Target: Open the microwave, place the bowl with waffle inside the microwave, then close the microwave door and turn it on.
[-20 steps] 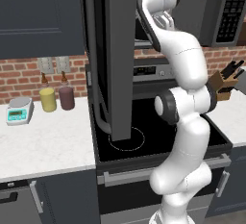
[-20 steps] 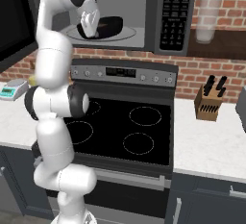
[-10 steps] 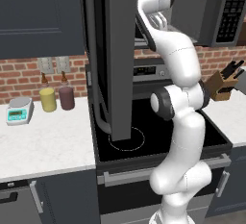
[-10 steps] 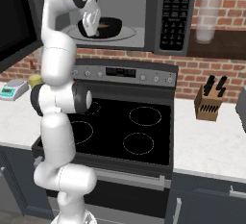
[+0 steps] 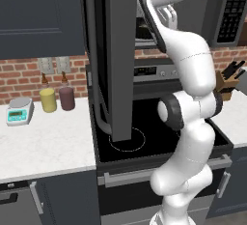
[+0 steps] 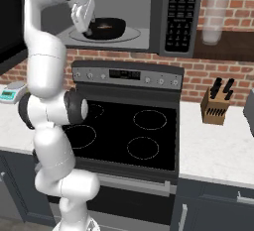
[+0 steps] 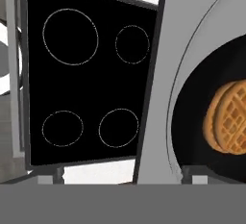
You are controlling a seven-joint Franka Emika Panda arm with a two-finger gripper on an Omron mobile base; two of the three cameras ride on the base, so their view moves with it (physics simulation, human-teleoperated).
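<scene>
Gripper (image 6: 90, 28) jaws now spread, released shallow black bowl with golden gridded waffle (image 6: 106, 28); bowl rests on turntable inside dark gray microwave (image 6: 149, 14). Wide glass-fronted door (image 5: 110, 55) hangs open. Closing door next.

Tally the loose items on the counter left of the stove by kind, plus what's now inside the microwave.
Kitchen scale: 1
Canisters: 2, yellow and dark maroon
Bowl with waffle inside the microwave: 1
Total: 4
</scene>
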